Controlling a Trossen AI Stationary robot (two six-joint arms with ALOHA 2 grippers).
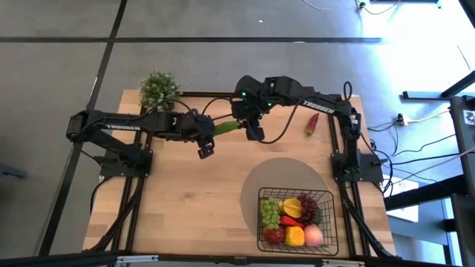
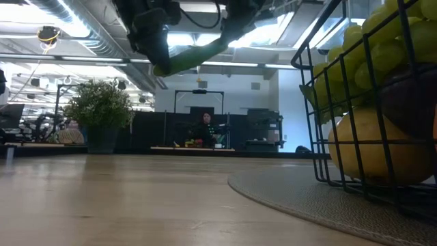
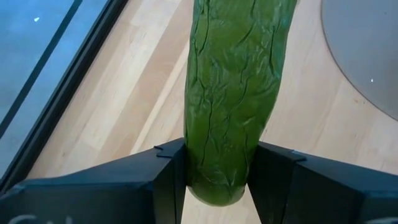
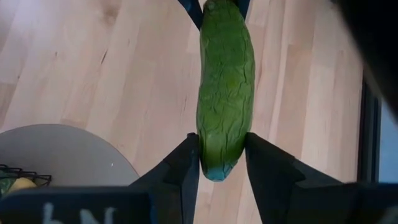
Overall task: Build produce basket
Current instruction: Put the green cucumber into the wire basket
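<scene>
A green cucumber point(image 1: 226, 127) hangs in the air above the table's far middle, held at both ends. My left gripper point(image 1: 214, 132) is shut on the end toward the table's left, and my right gripper point(image 1: 243, 126) on the end toward the right. In the low view the cucumber point(image 2: 191, 58) slants well above the tabletop. The black wire basket point(image 1: 260, 237) stands on a round grey mat point(image 1: 282, 178) at the near right, with green grapes point(image 1: 270, 211), purple grapes, a yellow fruit and red and pink fruit inside. A red chili point(image 1: 312, 124) lies on the table at the far right. My left gripper pinches the cucumber's end point(image 3: 214, 177) between its two fingers point(image 3: 169, 177), one on either side. The fingers slant downward, and the cucumber runs on away from them. It is clear of the table. My right gripper pinches the cucumber's opposite end point(image 4: 217, 158) between its two fingers point(image 4: 185, 168), slanting down from the far right. The tip ends between the fingers. The cucumber runs on ahead to my left gripper's fingers point(image 4: 194, 9).
A bushy potted plant point(image 1: 158, 89) stands at the table's far left corner. Bare wood lies in the middle and at the near left. Dark frame rails run along the table's left and right edges. A person sits far off in the room behind.
</scene>
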